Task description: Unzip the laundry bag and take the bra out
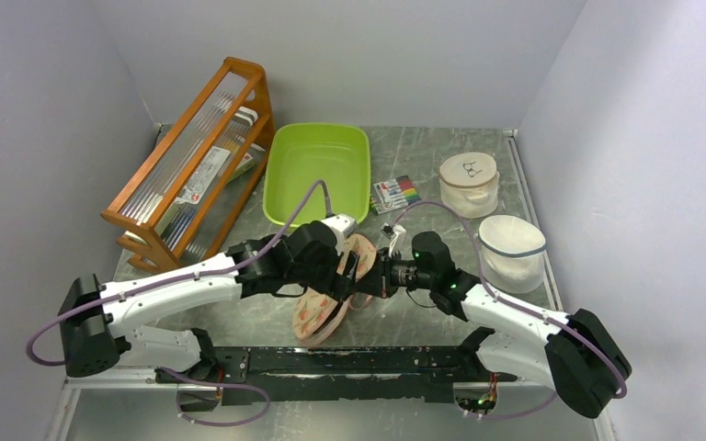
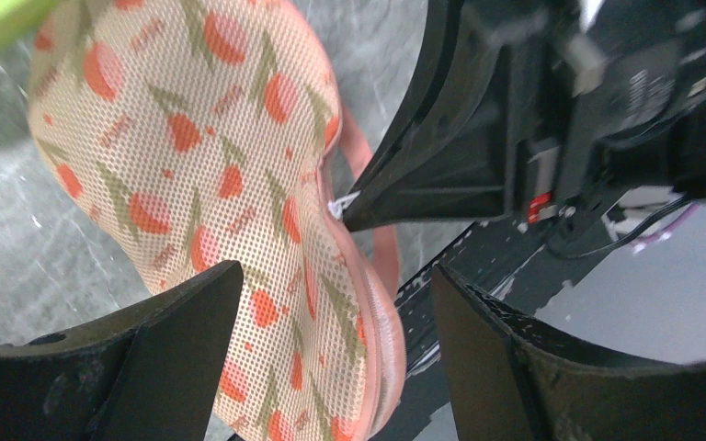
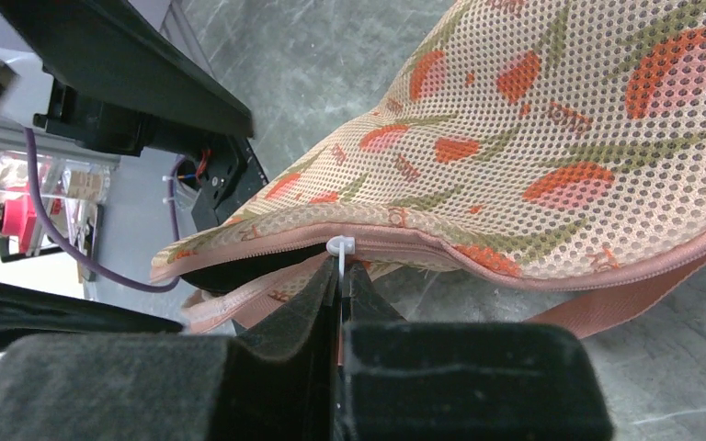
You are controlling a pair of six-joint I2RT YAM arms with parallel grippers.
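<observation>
**Right gripper pinches the zip tab; left gripper spread round the bag**

Right gripper (image 3: 341, 271) has its fingers pressed together on the white tab (image 3: 340, 246) of the zip (image 3: 478, 258), at the waist between the two lobes of the bag (image 3: 533, 138). On one side of the tab the seam gapes, with a dark slit under the upper lip; on the other it is closed. No bra can be made out in that slit, so I judge it is inside the bag.

Left gripper (image 2: 338, 276) is spread wide and grips nothing. The bag's nearer lobe lies in the gap between its fingers (image 2: 147, 354); whether it brushes one of them I cannot tell.

From above, the bag stands on edge between the two grippers, tilted. Its long axis runs from near-left to far-right, and the zipped edge faces the right arm. That arm has the tab, while the left is nearer the bag's body.

To my eye, the coming pull must follow the seam along the closed stretch. With the left fingers apart, nothing braces the fabric, so the bag may simply trail after the tab.

Farther back on the table (image 1: 423, 152) sit a green tray (image 1: 317, 175), a wooden rack (image 1: 188, 170) and two white tubs (image 1: 469, 182).
</observation>
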